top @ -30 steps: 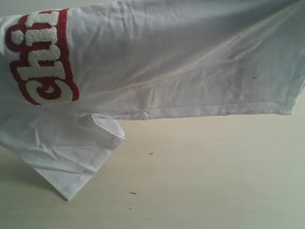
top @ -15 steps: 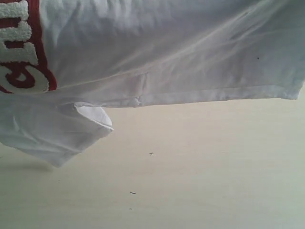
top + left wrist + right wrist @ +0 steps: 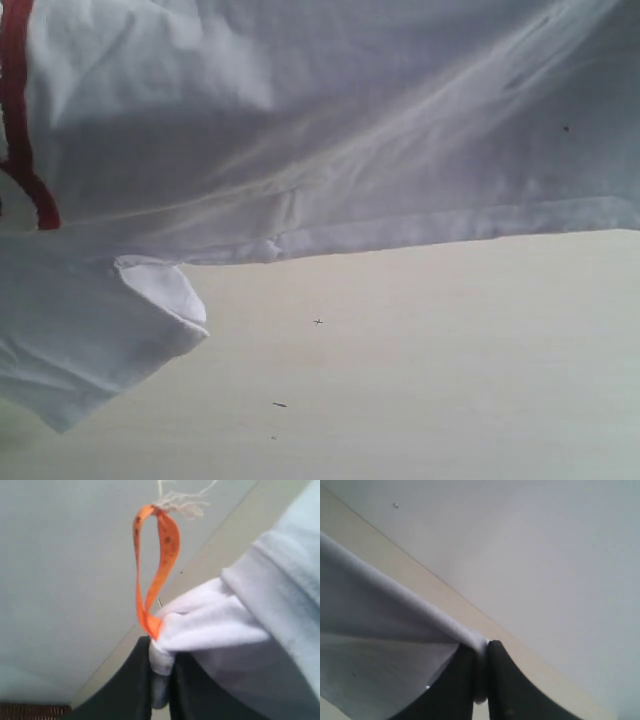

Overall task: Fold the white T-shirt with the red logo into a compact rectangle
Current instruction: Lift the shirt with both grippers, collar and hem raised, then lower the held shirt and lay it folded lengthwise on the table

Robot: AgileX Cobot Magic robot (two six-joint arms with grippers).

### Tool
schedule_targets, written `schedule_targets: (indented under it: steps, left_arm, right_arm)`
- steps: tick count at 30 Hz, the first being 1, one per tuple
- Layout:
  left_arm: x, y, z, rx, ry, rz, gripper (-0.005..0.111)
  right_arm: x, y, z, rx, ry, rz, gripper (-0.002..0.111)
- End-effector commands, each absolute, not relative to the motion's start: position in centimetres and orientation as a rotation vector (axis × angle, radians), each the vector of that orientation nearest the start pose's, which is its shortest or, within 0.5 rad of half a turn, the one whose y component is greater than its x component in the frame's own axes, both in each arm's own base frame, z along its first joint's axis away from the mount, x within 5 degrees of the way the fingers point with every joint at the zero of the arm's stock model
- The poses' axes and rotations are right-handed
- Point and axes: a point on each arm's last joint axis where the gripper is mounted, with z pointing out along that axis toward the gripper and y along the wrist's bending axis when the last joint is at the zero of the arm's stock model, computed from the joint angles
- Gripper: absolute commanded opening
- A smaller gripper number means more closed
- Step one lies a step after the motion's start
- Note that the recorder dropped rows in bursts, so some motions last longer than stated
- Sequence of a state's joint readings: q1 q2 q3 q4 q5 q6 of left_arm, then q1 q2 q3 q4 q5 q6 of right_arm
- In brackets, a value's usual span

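Currently the left gripper [image 3: 160, 679] and right gripper [image 3: 480, 674] are each clamped on a thin edge of the white T-shirt [image 3: 350, 130]. Uneven tension may pull either edge free

T-shirt [image 3: 350, 130] above table [image 3: 450, 380], logo [image 3: 14, 110] far left, sleeve [image 3: 90, 340] lower left

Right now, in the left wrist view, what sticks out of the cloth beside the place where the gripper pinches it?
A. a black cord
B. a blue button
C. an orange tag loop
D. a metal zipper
C: an orange tag loop rises from the white T-shirt just where the left gripper is shut on the fabric.
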State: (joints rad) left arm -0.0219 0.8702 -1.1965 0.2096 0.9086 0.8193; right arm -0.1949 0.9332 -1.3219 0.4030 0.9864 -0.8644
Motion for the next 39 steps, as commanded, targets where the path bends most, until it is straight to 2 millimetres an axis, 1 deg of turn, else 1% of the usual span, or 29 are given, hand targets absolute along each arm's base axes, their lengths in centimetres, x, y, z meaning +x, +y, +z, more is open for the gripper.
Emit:
schedule_targets:
  steps: [1, 4, 7, 8, 9, 11, 12, 14, 17, 20, 23, 26, 28, 31, 33, 35, 36, 37, 39]
  left_arm:
    - [17.1, 0.8, 42.9, 0.919, 2.019, 0.644, 0.0]
    - [19.5, 0.8, 40.8, 0.999, 2.152, 0.601, 0.0]
    - [22.3, 0.8, 37.9, 1.153, 2.279, 0.55, 0.0]
    - [23.4, 0.7, 36.9, 1.211, 2.314, 0.535, 0.0]
    - [24.2, 0.7, 36.0, 1.252, 2.339, 0.522, 0.0]
    - [26.4, 0.7, 33.8, 1.342, 2.373, 0.501, 0.0]
    - [27.5, 0.7, 32.8, 1.377, 2.38, 0.504, 0.0]
    - [29.8, 0.7, 30.8, 1.399, 2.362, 0.521, 0.0]
    - [33.1, 0.5, 28.3, 1.393, 2.274, 0.553, 0.0]
    - [36.0, 0.2, 26.1, 1.377, 2.153, 0.601, 0.0]
    - [38.5, -0.1, 23.5, 1.364, 2.055, 0.624, 0.0]
    - [40.2, -0.4, 20.9, 1.355, 2.005, 0.619, 0.001]
    - [41.0, -0.5, 19.6, 1.348, 1.971, 0.619, 0.005]
    - [41.9, -0.6, 18.3, 1.324, 1.921, 0.625, 0.022]
    - [42.4, -0.5, 18.5, 1.286, 1.859, 0.647, 0.039]
    - [42.8, -0.6, 18.8, 1.238, 1.811, 0.656, 0.058]
    - [42.9, -0.4, 19.1, 1.216, 1.785, 0.666, 0.064]
    - [43.1, -0.3, 19.3, 1.193, 1.761, 0.675, 0.067]
    - [43.2, -0.2, 19.8, 1.117, 1.746, 0.67, 0.067]
  right_arm:
    - [17.3, -0.5, 45.4, -0.528, 2.06, -0.083, 0.0]
    - [19.3, -1.3, 43.1, -0.51, 2.232, -0.045, 0.0]
    - [21.9, -1.9, 40.3, -0.55, 2.417, 0.019, 0.0]
    - [23.1, -2.1, 39.0, -0.562, 2.489, 0.062, 0.0]
    - [23.8, -2.3, 38.4, -0.563, 2.515, 0.077, 0.0]
    - [26.2, -2.9, 35.8, -0.603, 2.603, 0.111, 0.0]
    - [27.0, -3.2, 34.8, -0.647, 2.633, 0.103, 0.0]
    - [29.2, -4.1, 32.4, -0.692, 2.673, 0.034, 0.0]
    - [32.7, -5.5, 29.2, -0.744, 2.639, -0.108, 0.0]
    - [36.0, -6.4, 26.8, -0.717, 2.525, -0.221, 0.0]
    - [38.5, -7.0, 24.6, -0.654, 2.44, -0.271, 0.0]
    - [40.3, -7.4, 22.3, -0.613, 2.39, -0.308, 0.001]
    - [41.0, -7.7, 21.2, -0.6, 2.368, -0.329, 0.005]
    - [41.7, -7.9, 20.0, -0.586, 2.346, -0.352, 0.019]
    - [42.1, -8.1, 19.9, -0.574, 2.315, -0.374, 0.031]
    - [42.4, -8.2, 20.2, -0.558, 2.271, -0.403, 0.043]
    - [42.6, -8.3, 20.4, -0.527, 2.245, -0.412, 0.048]
    - [42.8, -8.4, 20.7, -0.497, 2.216, -0.422, 0.05]
    - [43.0, -8.5, 21.3, -0.423, 2.163, -0.428, 0.052]
